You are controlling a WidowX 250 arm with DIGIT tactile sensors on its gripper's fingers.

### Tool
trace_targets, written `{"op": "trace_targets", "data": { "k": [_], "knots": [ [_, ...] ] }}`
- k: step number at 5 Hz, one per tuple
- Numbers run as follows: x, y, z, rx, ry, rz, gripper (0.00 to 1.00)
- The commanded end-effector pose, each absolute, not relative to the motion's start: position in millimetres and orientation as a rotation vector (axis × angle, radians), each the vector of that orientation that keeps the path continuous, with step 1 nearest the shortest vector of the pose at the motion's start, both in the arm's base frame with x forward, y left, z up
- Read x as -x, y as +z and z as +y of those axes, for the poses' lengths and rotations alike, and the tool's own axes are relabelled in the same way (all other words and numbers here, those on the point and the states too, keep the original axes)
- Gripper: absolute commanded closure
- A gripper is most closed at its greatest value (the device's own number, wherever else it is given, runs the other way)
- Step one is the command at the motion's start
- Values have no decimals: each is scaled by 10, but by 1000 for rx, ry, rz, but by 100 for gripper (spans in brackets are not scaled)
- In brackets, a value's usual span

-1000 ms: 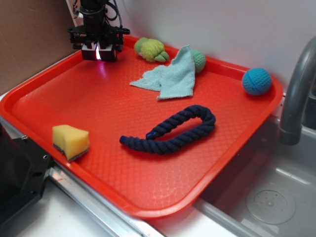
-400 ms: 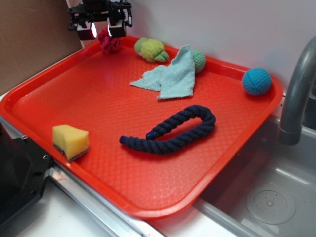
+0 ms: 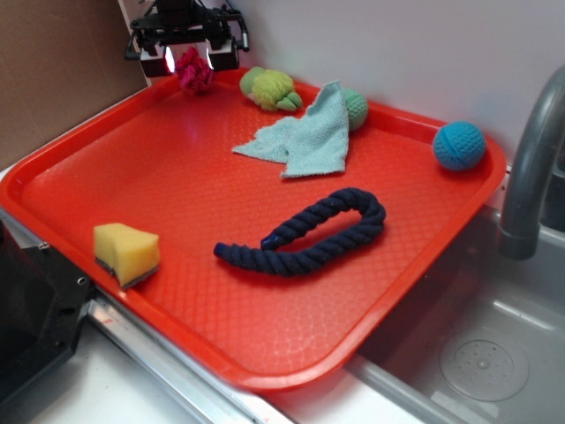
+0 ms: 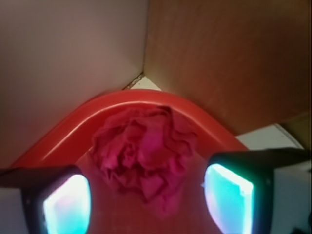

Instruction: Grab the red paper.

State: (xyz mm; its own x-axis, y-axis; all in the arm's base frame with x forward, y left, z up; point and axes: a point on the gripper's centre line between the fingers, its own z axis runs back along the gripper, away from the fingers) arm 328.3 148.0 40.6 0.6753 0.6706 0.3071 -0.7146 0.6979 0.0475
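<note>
Crumpled dark-red paper (image 3: 195, 71) is seen at the far left corner of an orange-red tray (image 3: 132, 185).
Its wad sits between the spread fingers of the claw (image 3: 189, 58), which is released and grips nothing. A sponge (image 3: 126, 253) lies near the tray's left edge, a blue rope (image 3: 305, 232) mid-tray, and a blue ball (image 3: 459, 145) at the right corner.

Paper (image 3: 195, 71) in the tray's (image 3: 177, 203) far left corner between the tool's (image 3: 189, 58) fingers, plush (image 3: 270, 88) to its right, cloth (image 3: 305, 134) further right, ball (image 3: 459, 145) at far right, rope (image 3: 309, 233) mid-tray, sponge (image 3: 126, 253) near left, sink (image 3: 477, 353) right of tray.
</note>
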Motion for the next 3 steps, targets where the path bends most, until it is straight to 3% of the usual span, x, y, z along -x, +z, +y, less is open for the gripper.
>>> {"op": "trace_targets", "data": {
  "k": [1, 3],
  "knots": [
    [-3432, 518, 1656, -174, 799, -346, 0],
    [-3421, 345, 1682, -201, 780, -320, 0]
  ]
}}
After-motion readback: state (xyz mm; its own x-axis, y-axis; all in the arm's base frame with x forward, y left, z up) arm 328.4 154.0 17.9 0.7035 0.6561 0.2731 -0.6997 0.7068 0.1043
